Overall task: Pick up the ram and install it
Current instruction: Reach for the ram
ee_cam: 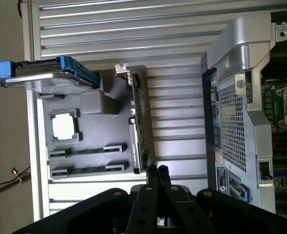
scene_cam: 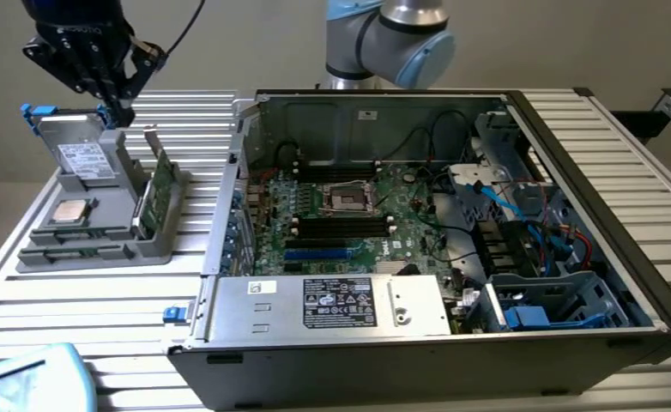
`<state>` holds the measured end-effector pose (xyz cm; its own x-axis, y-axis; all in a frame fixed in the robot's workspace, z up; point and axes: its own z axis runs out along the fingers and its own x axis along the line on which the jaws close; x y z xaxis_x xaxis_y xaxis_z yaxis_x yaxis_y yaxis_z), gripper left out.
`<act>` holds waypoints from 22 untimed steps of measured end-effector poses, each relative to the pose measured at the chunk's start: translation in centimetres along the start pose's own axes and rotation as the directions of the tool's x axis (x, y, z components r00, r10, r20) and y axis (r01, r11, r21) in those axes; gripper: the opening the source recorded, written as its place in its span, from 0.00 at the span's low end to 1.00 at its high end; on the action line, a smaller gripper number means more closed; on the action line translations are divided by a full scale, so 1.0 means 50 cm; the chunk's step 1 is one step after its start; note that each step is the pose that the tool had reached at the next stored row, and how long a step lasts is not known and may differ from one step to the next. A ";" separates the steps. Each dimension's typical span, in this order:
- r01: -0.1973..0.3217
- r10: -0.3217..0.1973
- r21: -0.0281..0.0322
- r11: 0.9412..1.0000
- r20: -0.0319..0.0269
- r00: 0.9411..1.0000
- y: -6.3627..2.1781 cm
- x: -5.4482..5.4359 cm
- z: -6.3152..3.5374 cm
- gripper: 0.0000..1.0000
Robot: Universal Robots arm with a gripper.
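Two ram sticks lie in slots of a grey parts tray: one ram stick and a second beside it. In the exterior view the ram sits at the tray's near end. My black gripper hangs above the far end of the tray, over the drive, well clear of the ram. In the wrist view its fingertips are pressed together with nothing between them, so my gripper is shut and empty.
The tray also holds a silver processor, a wider green card with a metal bracket standing on edge, and a drive with blue clips. An open computer case with its motherboard lies on the exterior view's right.
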<state>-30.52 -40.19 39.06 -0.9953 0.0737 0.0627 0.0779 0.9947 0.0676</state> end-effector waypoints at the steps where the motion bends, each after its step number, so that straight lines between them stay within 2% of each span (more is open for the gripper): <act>1: 0.000 0.000 0.004 1.000 0.000 1.000 -0.001 0.009 0.001 0.11; 10: -0.001 0.001 0.040 0.999 0.001 1.000 -0.008 0.090 0.014 0.11; 22: -0.001 0.001 0.084 0.996 0.001 1.000 -0.017 0.198 0.032 0.11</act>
<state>-40.52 -40.19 38.01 -0.9953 0.0748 0.0616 0.0739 0.9971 -0.0168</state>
